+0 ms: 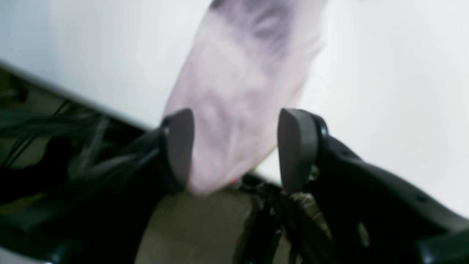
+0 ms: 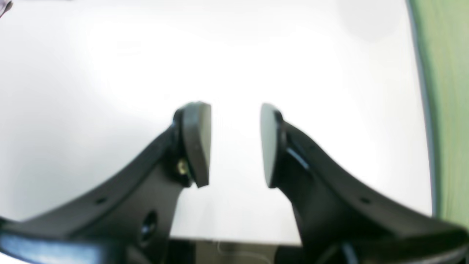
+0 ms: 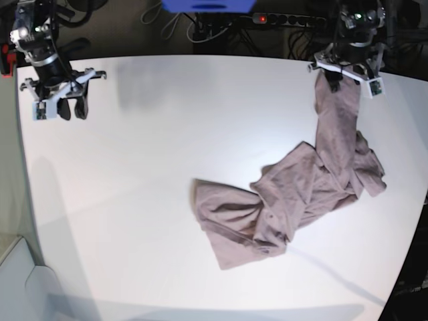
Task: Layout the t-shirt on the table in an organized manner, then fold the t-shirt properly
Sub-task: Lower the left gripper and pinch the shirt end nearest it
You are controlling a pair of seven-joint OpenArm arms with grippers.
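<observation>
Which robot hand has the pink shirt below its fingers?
The left gripper, on the right side of the base view. The mauve t-shirt lies below its spread fingers, on the table. The right gripper has only bare table between its fingers.

The t-shirt (image 3: 294,194) is a plain dusty mauve, thin and soft, lying crumpled rather than spread out. Its bulk sits bunched and creased toward four o'clock on the table (image 3: 154,134), a wide matte white top with rounded corners. One flap reaches toward six o'clock, flat but wrinkled. A narrow strip of cloth runs up toward one o'clock, lying loose at its far end (the left wrist view shows it blurred, hanging past the table edge).
</observation>
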